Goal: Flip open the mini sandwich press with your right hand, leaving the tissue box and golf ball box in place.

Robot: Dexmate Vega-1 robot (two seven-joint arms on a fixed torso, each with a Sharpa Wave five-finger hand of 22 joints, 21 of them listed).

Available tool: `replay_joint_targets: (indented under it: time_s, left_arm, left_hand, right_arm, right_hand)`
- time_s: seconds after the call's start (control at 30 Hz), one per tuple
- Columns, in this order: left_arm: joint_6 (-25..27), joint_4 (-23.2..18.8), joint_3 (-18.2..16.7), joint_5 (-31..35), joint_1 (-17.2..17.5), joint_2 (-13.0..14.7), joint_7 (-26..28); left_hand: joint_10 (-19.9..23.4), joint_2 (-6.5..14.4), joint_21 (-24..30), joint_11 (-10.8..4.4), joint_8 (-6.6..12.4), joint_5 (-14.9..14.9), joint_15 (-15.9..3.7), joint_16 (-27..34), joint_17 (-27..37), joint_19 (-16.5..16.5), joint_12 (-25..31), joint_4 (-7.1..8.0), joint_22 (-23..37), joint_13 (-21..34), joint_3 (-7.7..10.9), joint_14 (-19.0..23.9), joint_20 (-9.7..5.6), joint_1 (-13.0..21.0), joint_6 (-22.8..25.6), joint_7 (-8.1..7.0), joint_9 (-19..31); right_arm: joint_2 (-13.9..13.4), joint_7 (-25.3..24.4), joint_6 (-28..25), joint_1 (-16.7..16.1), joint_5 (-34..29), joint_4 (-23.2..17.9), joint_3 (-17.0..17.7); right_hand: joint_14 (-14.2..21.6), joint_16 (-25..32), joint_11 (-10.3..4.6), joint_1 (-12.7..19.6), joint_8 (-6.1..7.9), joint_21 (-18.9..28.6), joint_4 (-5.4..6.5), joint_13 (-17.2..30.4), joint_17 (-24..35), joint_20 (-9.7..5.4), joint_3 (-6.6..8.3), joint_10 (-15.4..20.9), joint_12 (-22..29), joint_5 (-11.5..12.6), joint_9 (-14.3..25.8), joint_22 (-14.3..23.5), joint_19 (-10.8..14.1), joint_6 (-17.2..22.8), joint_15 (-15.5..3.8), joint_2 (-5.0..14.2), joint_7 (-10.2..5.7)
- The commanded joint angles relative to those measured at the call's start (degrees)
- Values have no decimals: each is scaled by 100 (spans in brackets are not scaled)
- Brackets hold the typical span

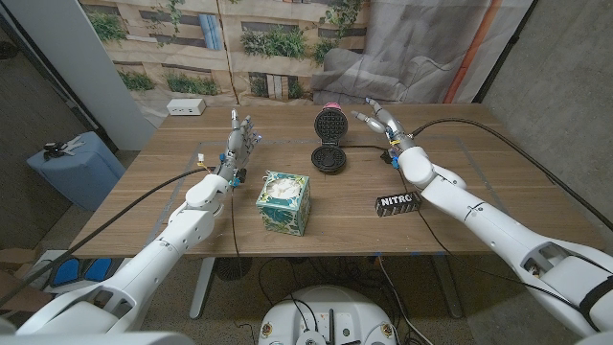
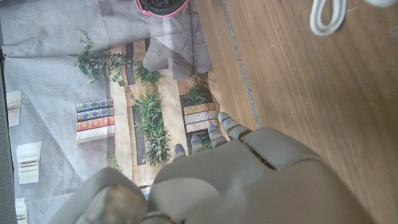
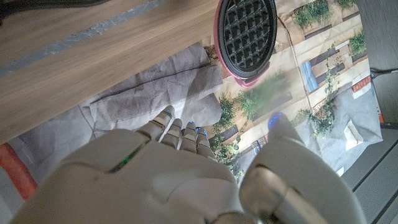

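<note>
The press (image 1: 329,137) stands open mid-worktop (image 1: 460,206), lid upright. The right hand (image 1: 372,117) hovers beside it, fingers spread, empty; its wrist view shows the lid's grid. The left hand (image 1: 241,135) is spread, empty.

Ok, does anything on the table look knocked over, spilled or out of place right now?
Nothing stands out. The sandwich press stands open with its lid upright, the tissue box and golf ball box sit upright, and both the right hand and left hand hold nothing.

Even, soft light — faint shadows, no glare; wrist views blur close up.
</note>
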Motion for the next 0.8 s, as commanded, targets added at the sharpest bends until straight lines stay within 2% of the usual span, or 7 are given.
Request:
replay_joint_targets:
  time_s: [0.03,0.2,0.67,0.8]
  left_arm:
    - [-1,-2,-1,0,2,1,0]
    - [0,-3,-1,-1,2,1,0]
    - [-1,-4,-1,-1,3,2,1]
    - [-1,-4,-1,-1,3,2,0]
  left_hand:
    - [-23,298,35,10,30,27,-211,40,19,19,38,4,15,14,-43,-40,-18,-2,-190,-46,26]
    - [-31,298,36,13,30,27,-211,41,19,20,34,4,15,14,-43,-38,-18,-2,-191,-46,26]
    - [-25,297,36,13,28,27,-213,40,19,19,37,4,16,14,-43,-40,-18,-2,-196,-46,26]
    - [-21,298,37,9,27,27,-214,39,19,22,39,4,16,14,-43,-41,-21,-1,-198,-47,26]
  right_arm:
    - [153,37,179,-187,785,135,321]
    - [110,118,83,-243,986,75,391]
    - [269,486,145,-279,1921,446,656]
    - [352,668,308,-287,2241,637,752]
  right_hand:
    - [-28,26,-28,-141,6,19,94,23,28,-106,-18,28,36,-4,26,7,-14,-10,-18,82,-2]
    - [-32,34,-5,-264,18,22,140,21,35,-93,-66,34,38,-6,22,6,-30,34,-3,100,-12]
    - [-15,52,19,-435,33,28,173,15,36,-63,-148,72,45,-9,15,4,-44,123,18,85,14]
    - [-20,51,17,-469,25,28,178,14,36,-67,-165,63,41,-8,14,3,-48,112,15,81,16]
